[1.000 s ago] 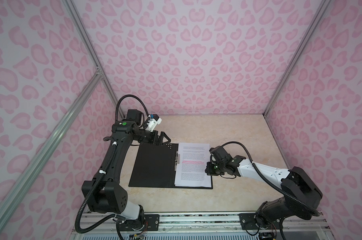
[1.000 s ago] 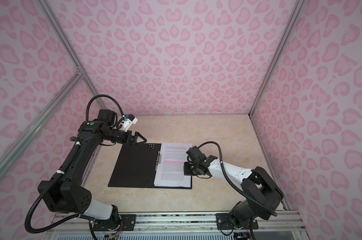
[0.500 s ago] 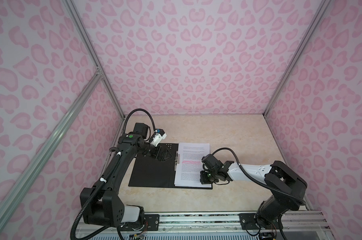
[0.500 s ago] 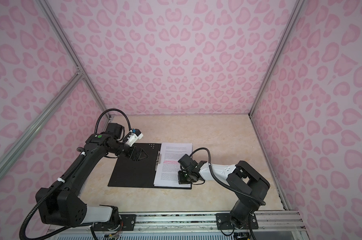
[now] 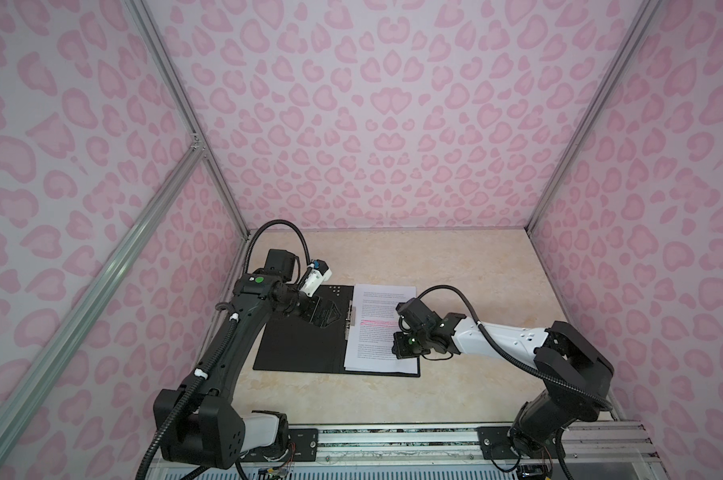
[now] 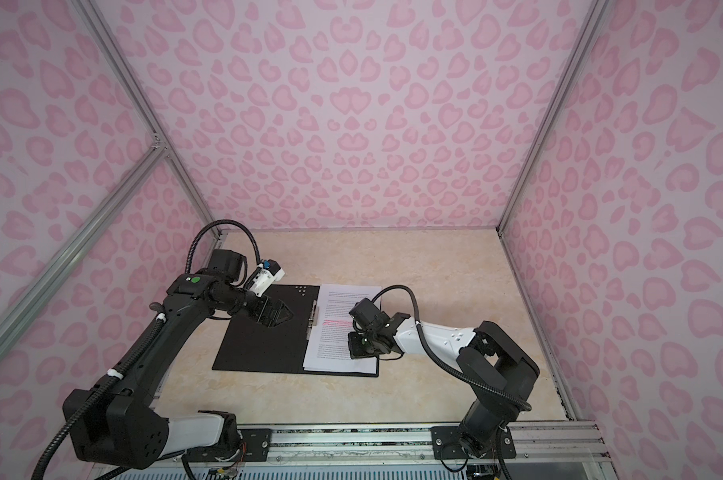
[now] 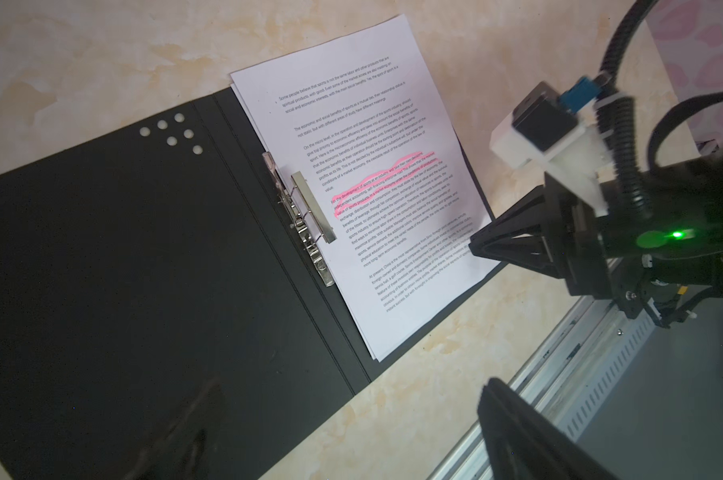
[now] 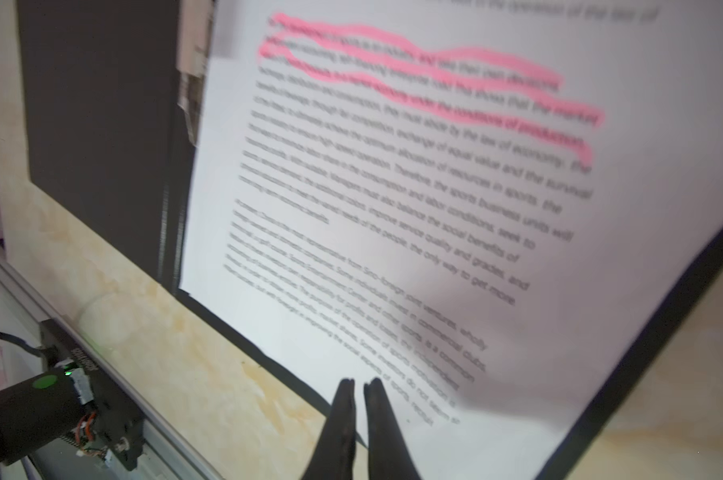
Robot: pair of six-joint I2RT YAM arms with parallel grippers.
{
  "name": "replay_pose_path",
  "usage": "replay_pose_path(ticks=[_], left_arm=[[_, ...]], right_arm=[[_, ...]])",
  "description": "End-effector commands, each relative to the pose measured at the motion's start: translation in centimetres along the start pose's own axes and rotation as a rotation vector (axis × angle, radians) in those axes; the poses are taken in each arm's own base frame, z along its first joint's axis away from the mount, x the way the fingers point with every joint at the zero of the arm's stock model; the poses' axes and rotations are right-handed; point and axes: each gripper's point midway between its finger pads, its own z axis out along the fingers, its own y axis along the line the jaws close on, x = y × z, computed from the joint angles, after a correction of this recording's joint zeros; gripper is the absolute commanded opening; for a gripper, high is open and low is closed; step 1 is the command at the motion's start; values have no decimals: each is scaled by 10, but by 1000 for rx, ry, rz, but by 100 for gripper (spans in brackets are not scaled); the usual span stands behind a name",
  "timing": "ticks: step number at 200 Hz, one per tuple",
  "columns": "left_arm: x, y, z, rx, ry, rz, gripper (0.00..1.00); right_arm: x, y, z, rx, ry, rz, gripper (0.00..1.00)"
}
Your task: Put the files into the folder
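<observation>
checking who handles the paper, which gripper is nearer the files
Right. The right gripper is over the files; the left gripper is over the bare cover of the folder.

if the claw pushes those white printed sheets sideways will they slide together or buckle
Probably floppy: the thin white printed paper sheets lie flat, edges slightly fanned, so the top sheet may slide alone. Likely light and slippery on the smooth open black folder. A side push could buckle them.

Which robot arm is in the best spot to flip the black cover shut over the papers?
Probably the left. The open left gripper hovers over the bare cover of the folder. The right gripper is shut over the files, right where that cover would land.
</observation>
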Motion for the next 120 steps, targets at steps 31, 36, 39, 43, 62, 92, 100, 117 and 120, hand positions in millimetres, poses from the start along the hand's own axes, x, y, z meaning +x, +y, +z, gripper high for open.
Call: replay_pose_path(ticks=[31, 36, 39, 43, 62, 92, 100, 117, 120], left_arm=[[20, 24, 5, -144, 13, -31, 98], [22, 24, 6, -148, 14, -36, 98], [24, 24, 7, -146, 18, -40, 98], [26, 24, 8, -145, 20, -45, 98], [36, 25, 18, -133, 46, -71, 98], [42, 32, 29, -136, 77, -112, 98], [40, 35, 31, -149, 76, -129, 98], [34, 43, 35, -173, 68, -164, 98], [33, 45, 36, -178, 67, -171, 98]], right_arm=[[-78, -8, -36, 31, -84, -35, 14], [-90, -10, -38, 27, -99, -29, 14], [-96, -13, -39, 25, -107, -25, 14], [-107, -13, -41, 15, -123, -22, 14], [-149, -28, -39, 3, -163, -8, 14], [-209, -41, -24, -16, -184, -13, 14], [-219, -41, -15, -33, -181, -30, 14], [-237, -43, 7, -50, -161, -57, 14], [-239, -43, 10, -52, -157, -62, 14]])
